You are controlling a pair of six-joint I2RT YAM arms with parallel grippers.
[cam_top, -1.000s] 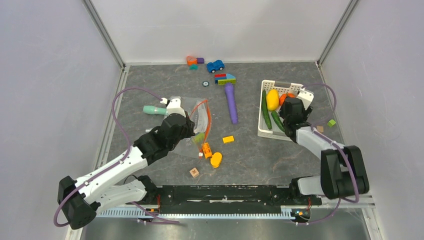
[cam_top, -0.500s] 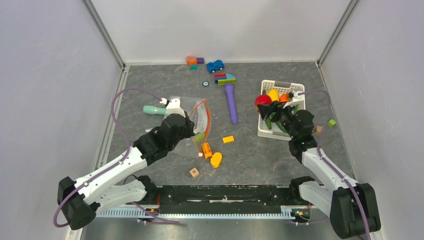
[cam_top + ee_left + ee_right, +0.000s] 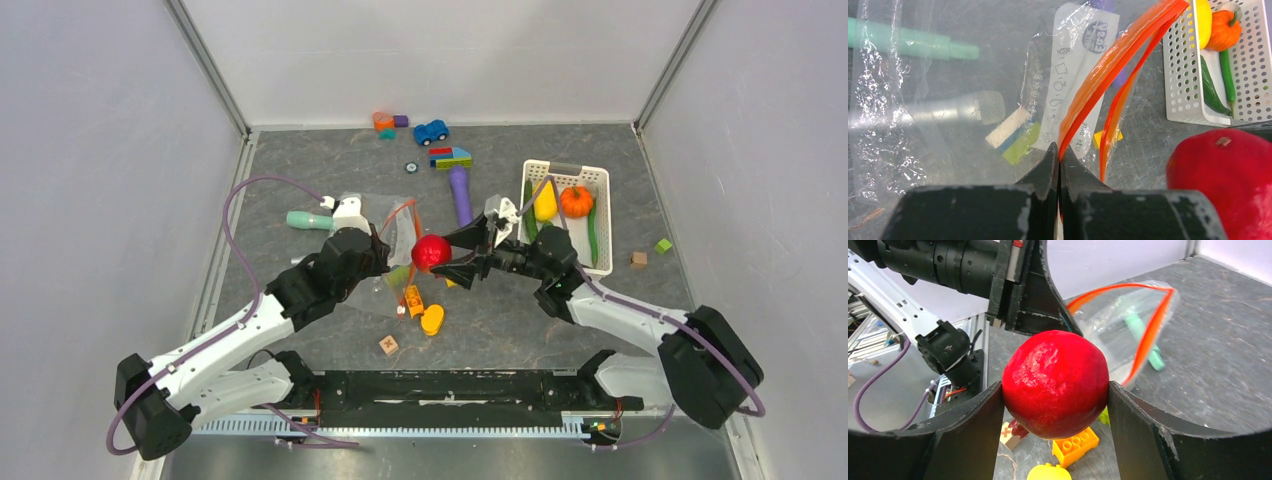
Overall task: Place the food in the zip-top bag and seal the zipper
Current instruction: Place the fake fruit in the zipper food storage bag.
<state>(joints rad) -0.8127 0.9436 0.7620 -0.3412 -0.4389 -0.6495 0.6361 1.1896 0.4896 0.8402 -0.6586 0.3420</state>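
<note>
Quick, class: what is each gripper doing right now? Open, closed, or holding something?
Left gripper: closed, pinching the zipper of the zip-top bag.
Right gripper: closed on the red fruit, holding it.

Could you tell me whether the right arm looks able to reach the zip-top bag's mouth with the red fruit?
Probably yes: the left jaws pinch the zipper, holding the mouth of the bag open, and the red fruit hangs just before it with nothing visible between.
</note>
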